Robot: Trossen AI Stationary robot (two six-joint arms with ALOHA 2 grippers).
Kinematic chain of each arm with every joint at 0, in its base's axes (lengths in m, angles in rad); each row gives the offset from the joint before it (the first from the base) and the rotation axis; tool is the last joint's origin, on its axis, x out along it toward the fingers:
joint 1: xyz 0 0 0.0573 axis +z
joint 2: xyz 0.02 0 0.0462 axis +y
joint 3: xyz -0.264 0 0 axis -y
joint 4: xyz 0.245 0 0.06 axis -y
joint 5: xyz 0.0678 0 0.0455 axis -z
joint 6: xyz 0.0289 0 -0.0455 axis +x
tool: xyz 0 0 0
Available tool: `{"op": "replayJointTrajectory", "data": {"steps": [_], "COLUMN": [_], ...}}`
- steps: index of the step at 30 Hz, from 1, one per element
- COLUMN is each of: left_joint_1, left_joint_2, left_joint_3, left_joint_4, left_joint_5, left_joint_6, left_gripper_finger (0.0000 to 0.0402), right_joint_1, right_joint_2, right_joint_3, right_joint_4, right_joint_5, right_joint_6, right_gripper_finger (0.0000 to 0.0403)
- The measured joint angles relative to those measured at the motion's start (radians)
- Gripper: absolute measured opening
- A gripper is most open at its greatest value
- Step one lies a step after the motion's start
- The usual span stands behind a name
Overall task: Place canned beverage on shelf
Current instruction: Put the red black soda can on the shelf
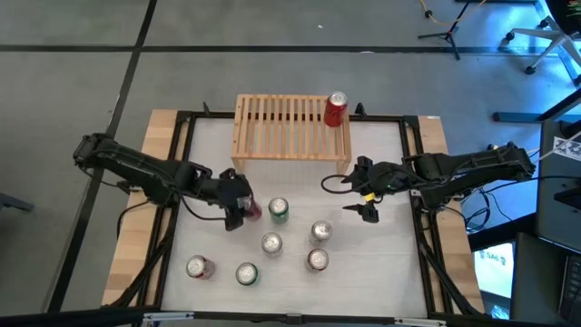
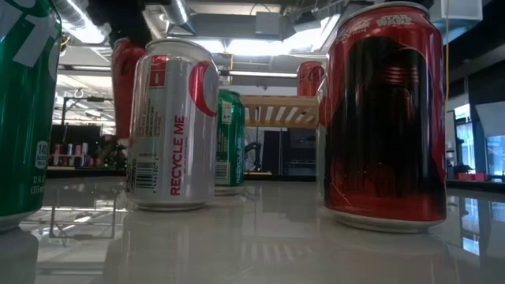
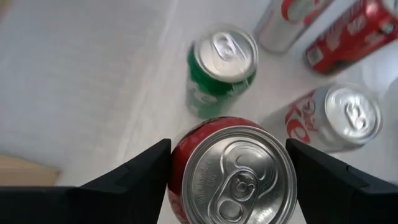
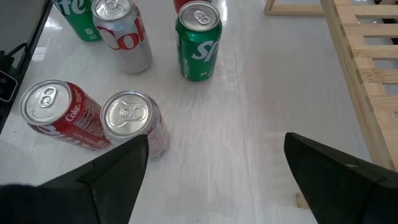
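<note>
Red can [image 3: 233,171], silver pull-tab top

The shelf [image 1: 289,127] is a low light-wood rack with a slatted top, set at the far middle of the table. One red can [image 1: 336,109] stands upright on its right end (tab up, near the far corner). A second red can [image 3: 233,171] is held in my left gripper above the white tabletop toward the left, silver lid showing, just beside a green can [image 1: 279,210]. Five more cans stand upright nearer the front edge.
</note>
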Motion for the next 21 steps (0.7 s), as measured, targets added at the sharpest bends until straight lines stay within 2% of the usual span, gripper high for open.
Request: {"op": "replayJointTrajectory", "data": {"steps": [9, 21], "left_joint_1": [0.107, 0.260], "left_joint_2": [-0.067, -0.067], "left_joint_3": [0.015, 0.221], "left_joint_4": [0.054, 0.044], "left_joint_5": [0.067, 0.093], "left_joint_6": [0.026, 0.193], "left_gripper_finger": [0.0269, 0.0269], "right_joint_1": [0.000, 0.000], "right_joint_2": [0.000, 0.000], "right_joint_3": [0.000, 0.000], "right_joint_4": [0.000, 0.000], "right_joint_5": [0.000, 0.000], "right_joint_6": [0.000, 0.000], "right_gripper_finger": [0.0370, 0.0370]}}
